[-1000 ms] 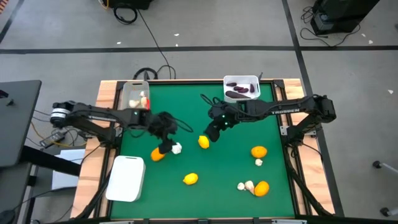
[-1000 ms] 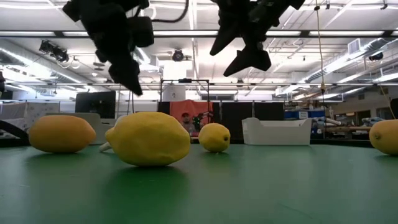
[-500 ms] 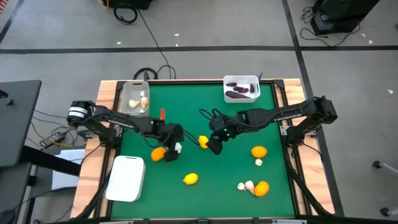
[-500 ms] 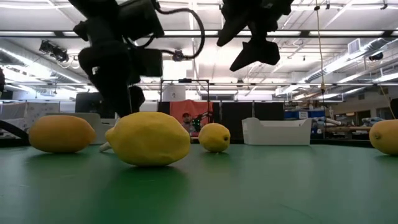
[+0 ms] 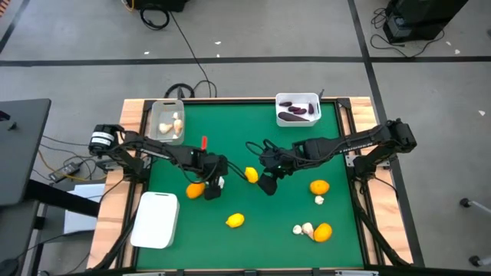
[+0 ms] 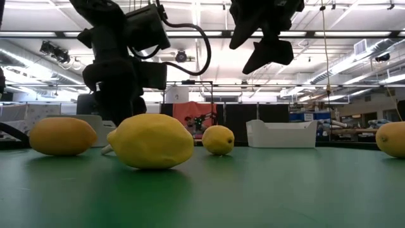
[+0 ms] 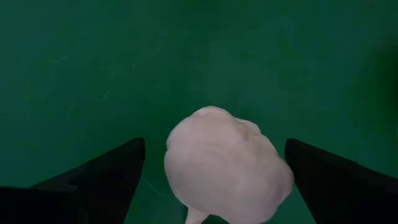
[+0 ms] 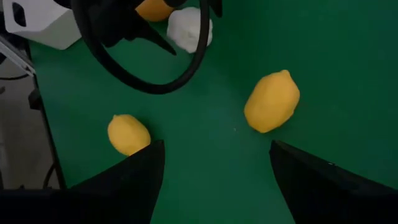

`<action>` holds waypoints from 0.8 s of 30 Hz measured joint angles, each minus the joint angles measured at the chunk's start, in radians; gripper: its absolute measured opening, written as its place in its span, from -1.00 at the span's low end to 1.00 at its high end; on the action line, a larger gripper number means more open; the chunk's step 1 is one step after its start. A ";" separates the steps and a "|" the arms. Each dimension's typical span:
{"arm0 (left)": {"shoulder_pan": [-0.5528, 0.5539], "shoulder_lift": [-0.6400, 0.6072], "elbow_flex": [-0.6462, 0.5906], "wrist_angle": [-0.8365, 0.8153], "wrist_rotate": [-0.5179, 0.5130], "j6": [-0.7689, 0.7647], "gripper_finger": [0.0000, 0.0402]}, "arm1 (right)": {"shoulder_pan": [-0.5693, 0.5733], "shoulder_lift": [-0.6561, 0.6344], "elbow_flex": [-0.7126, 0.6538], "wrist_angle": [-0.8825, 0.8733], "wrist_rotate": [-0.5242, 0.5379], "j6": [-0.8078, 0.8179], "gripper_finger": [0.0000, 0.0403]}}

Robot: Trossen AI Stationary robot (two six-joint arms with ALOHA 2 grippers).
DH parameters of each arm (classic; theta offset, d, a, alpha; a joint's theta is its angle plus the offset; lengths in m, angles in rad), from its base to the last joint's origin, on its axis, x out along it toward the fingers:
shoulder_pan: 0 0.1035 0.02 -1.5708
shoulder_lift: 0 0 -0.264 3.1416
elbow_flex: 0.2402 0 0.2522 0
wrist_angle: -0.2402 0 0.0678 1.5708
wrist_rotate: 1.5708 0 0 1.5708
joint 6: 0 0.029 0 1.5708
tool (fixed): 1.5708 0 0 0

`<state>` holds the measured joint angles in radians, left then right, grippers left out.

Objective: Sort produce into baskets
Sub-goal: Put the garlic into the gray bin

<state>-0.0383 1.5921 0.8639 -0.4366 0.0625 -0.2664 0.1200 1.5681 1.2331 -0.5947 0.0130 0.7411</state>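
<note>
Two end effectors work near the middle of the green felt worktop, and we take the garlic bulb as our landmark. Left of it, well apart, the white rectangular plastic basket sits at the worktop's corner and the greyish translucent basket already holds pale bulbs. Just left of the bulb lies a round orange citrus fruit. The off-white garlic bulb itself sits on the worktop between the spread fingers of the left end effector, jaws wide, nothing gripped yet. We judge the bulb light, papery and lumpy, so it may roll; a gentle pinch across its broad body should hold it. Right of it, a yellow lemon lies near, and the right end effector hovers just beyond that lemon with fingers wide, empty. The lemon looks firm and smooth, best squeezed across its short axis. Farther right, bare felt leaves open room, with the white basket of purple eggplant pieces at the far edge.
</note>
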 joint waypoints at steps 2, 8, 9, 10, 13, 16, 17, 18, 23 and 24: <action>0.000 0.000 0.000 0.000 -0.010 -0.002 0.95 | 0.000 0.000 0.000 0.000 0.013 0.000 0.46; 0.006 0.000 0.000 -0.001 -0.008 -0.007 0.78 | -0.009 0.000 0.000 0.000 0.022 -0.008 0.37; 0.006 0.000 0.000 -0.003 -0.008 -0.007 0.68 | -0.010 0.000 0.000 0.000 0.023 -0.009 0.34; 0.006 0.000 0.000 -0.002 -0.007 -0.007 0.57 | -0.013 0.000 0.000 0.000 0.024 -0.009 0.32; 0.006 0.000 0.000 -0.001 0.012 -0.009 0.24 | -0.022 0.000 0.000 0.001 0.025 -0.011 0.25; 0.010 0.000 0.000 -0.001 0.014 -0.035 0.17 | -0.033 0.000 0.000 0.001 0.046 -0.011 0.20; 0.012 0.000 0.000 -0.002 0.016 -0.046 0.17 | -0.038 0.000 0.000 0.001 0.047 -0.011 0.20; 0.018 -0.002 0.000 -0.005 0.018 -0.054 0.17 | -0.041 0.000 0.000 0.001 0.047 -0.011 0.19; 0.081 -0.031 0.018 -0.105 0.009 -0.041 0.26 | -0.056 0.000 0.000 0.002 0.047 -0.011 0.19; 0.102 -0.042 0.027 -0.132 -0.002 -0.026 0.31 | -0.058 0.000 0.000 0.002 0.047 -0.011 0.19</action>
<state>0.0633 1.5505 0.8910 -0.5688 0.0604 -0.2924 0.0615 1.5681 1.2331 -0.5924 0.0597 0.7302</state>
